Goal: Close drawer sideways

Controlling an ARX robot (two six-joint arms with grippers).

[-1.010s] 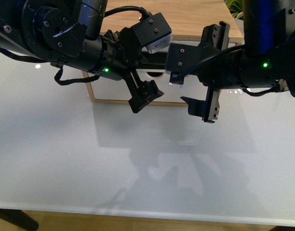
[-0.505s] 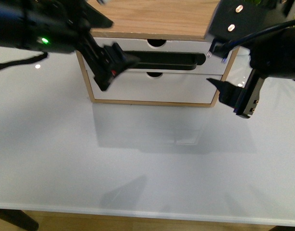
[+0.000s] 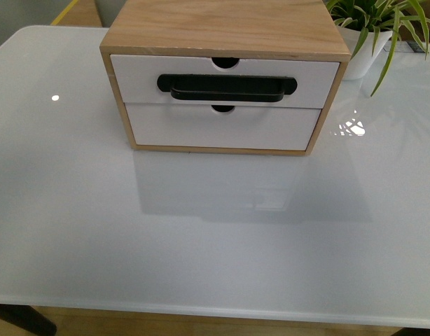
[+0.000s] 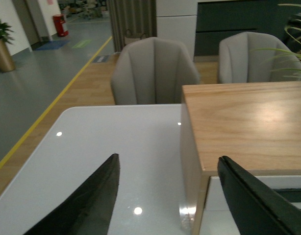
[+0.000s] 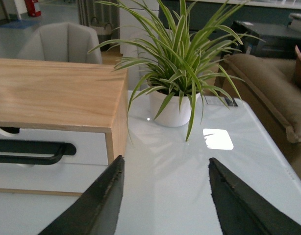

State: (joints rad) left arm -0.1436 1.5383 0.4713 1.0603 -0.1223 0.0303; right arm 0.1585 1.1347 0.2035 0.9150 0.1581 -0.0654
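In the front view, a wooden cabinet point(image 3: 222, 28) is seen standing on a white table point(image 3: 215, 238), toward its far edge. The drawer point(image 3: 225, 71) is found in the upper slot of that cabinet. Its white front is set level with the cabinet's frame, and no gap is shown around it. A long black handle point(image 3: 226, 85) is fixed across the front, under a half-round notch. Below it a second white drawer front point(image 3: 222, 129) is seen, plain and also shut. A plant point(image 3: 372, 24) in a white pot point(image 3: 362, 52) is placed just beside the cabinet's right rear corner. Neither arm is caught in this view.

The grippers are shown only by the wrist cameras. The left gripper point(image 4: 168, 159) is held with its two dark fingers point(image 4: 87, 205) spread wide apart and nothing between them. It is held above the table by the cabinet's left front corner, touching nothing. From there the cabinet's top and left side are seen, with only a sliver of the white front. Two grey chairs point(image 4: 155, 73) beyond the table are revealed here, which the front view leaves out.

The right gripper point(image 5: 166, 159) is likewise spread, with nothing held. It is placed off the cabinet's right front corner, over bare table. The right end of the handle is seen from this side, and the plant is shown whole. A brown sofa point(image 5: 268, 93) is picked up past the table's right edge, seen in no other view.
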